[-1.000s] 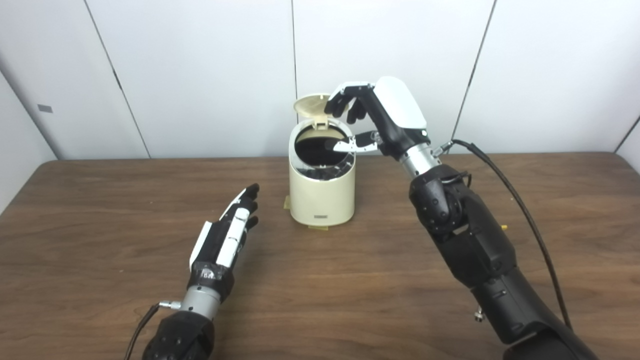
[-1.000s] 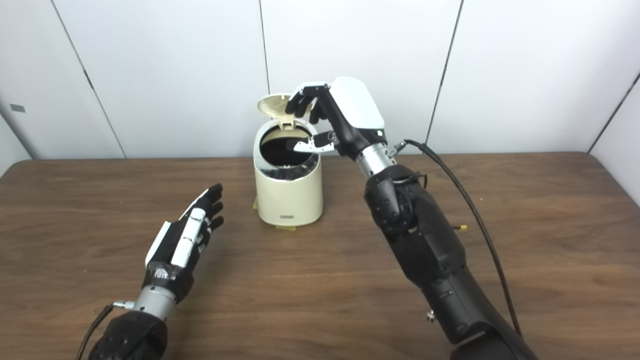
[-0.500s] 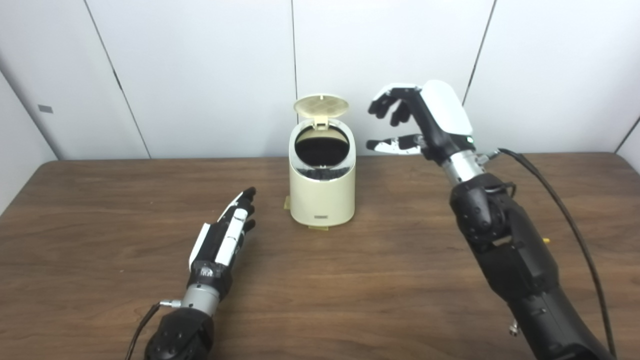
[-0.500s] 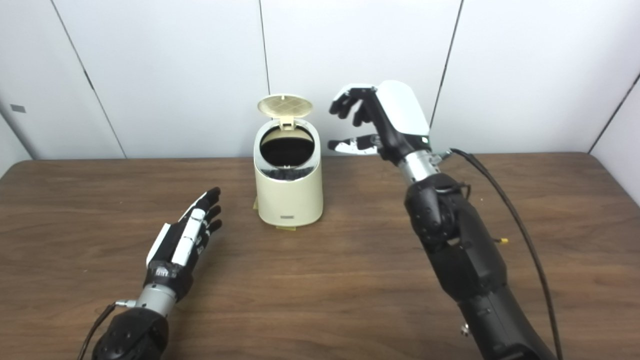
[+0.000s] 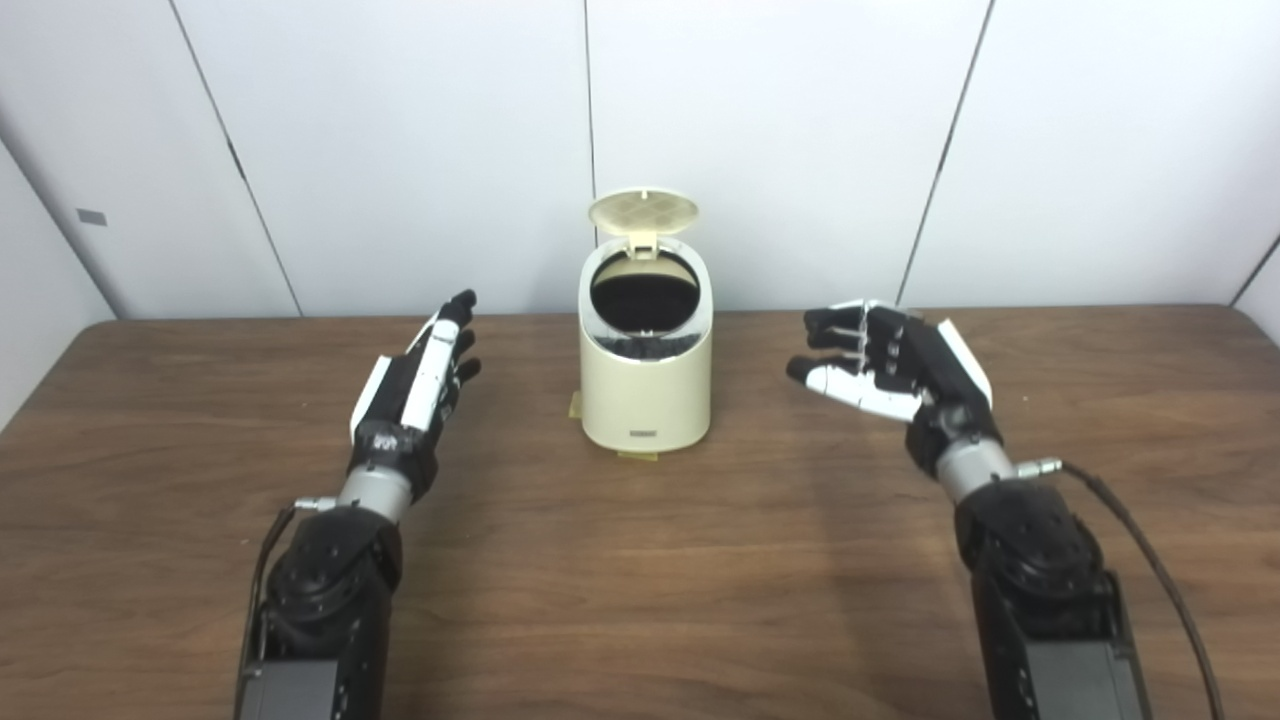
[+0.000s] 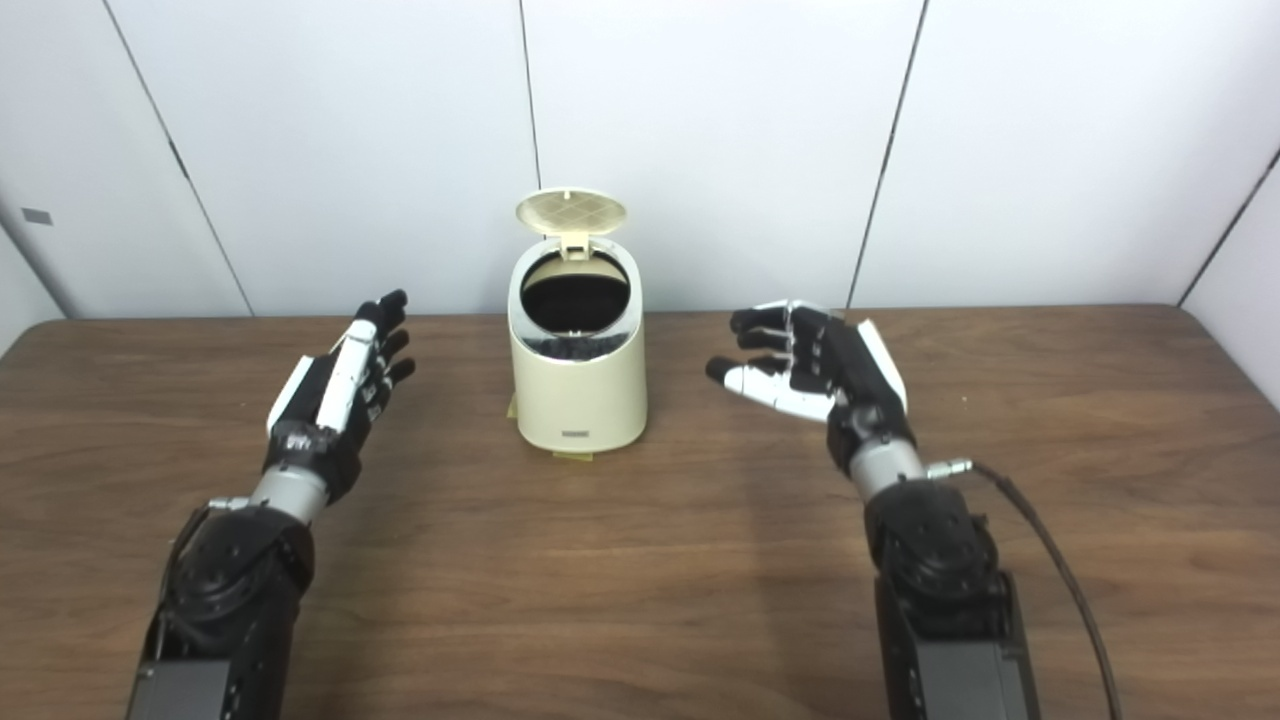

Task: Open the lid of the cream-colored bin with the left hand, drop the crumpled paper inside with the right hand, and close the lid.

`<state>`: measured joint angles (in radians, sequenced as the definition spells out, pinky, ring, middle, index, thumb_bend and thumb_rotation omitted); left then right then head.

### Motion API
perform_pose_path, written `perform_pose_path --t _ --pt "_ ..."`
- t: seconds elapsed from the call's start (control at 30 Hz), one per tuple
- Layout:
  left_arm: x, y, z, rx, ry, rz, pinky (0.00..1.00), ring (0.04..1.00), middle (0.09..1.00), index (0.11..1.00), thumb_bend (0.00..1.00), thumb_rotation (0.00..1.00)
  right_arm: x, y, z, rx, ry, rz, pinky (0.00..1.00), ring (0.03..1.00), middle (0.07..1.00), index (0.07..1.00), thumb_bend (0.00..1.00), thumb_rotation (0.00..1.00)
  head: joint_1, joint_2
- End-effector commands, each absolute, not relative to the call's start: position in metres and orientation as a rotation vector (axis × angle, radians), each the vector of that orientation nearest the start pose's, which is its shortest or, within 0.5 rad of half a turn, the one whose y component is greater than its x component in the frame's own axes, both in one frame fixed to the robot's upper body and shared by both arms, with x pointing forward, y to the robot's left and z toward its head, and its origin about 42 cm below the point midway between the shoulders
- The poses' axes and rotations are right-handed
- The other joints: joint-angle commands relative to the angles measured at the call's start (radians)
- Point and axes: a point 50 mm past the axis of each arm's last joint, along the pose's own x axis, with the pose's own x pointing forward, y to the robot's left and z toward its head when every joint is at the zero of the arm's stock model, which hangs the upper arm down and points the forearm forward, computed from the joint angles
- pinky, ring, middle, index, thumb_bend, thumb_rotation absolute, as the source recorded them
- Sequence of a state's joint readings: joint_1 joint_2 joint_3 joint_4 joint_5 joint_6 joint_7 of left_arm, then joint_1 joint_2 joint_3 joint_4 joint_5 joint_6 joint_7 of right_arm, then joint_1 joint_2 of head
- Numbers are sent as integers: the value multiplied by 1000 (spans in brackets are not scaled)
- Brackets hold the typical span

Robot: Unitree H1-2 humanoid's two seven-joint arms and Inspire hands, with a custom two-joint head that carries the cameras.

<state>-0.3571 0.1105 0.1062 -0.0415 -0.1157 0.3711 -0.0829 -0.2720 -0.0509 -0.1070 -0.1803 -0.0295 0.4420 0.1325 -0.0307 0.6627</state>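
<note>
The cream-colored bin (image 5: 645, 385) stands upright at the middle back of the brown table (image 5: 640, 590). Its round lid (image 5: 643, 211) is tipped up behind the dark opening. No crumpled paper shows anywhere; the bin's inside is too dark to read. My left hand (image 5: 418, 378) hovers to the left of the bin, fingers stretched forward, holding nothing. My right hand (image 5: 890, 370) is to the right of the bin, well above the table, fingers spread and loosely curled, empty. Neither hand touches the bin.
White wall panels (image 5: 400, 140) rise right behind the table's back edge. A black cable (image 5: 1150, 560) trails from my right forearm over the table. Small tan tabs (image 5: 636, 456) stick out under the bin's base.
My right hand left the bin's opening, swung right and came down beside the bin. My left hand moved forward and up on the bin's left. The lid stays raised.
</note>
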Motion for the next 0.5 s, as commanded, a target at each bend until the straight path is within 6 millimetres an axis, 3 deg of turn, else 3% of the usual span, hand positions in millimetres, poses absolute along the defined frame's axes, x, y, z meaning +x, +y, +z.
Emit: perform_pose_path --t 0.0,0.13,0.2,0.47 --pt "402 238 235 -20 -112 -93 986 1000 1000 988 574 859 353 -232 219 -29 -78 66 825 884 851 747 599 750 0 1" --pt "416 234 250 -1 -128 -106 980 1000 1000 992 573 873 339 -236 208 55 -43 19 895 918 871 761 618 808 0 -2" --pt "422 232 256 5 -132 -112 983 1000 1000 983 561 878 334 -237 202 66 -38 10 950 955 910 823 603 914 -3 -2" --pt "451 221 284 55 -133 -160 991 995 990 958 561 916 317 -224 173 97 -27 -113 998 934 875 831 519 999 -8 -19"
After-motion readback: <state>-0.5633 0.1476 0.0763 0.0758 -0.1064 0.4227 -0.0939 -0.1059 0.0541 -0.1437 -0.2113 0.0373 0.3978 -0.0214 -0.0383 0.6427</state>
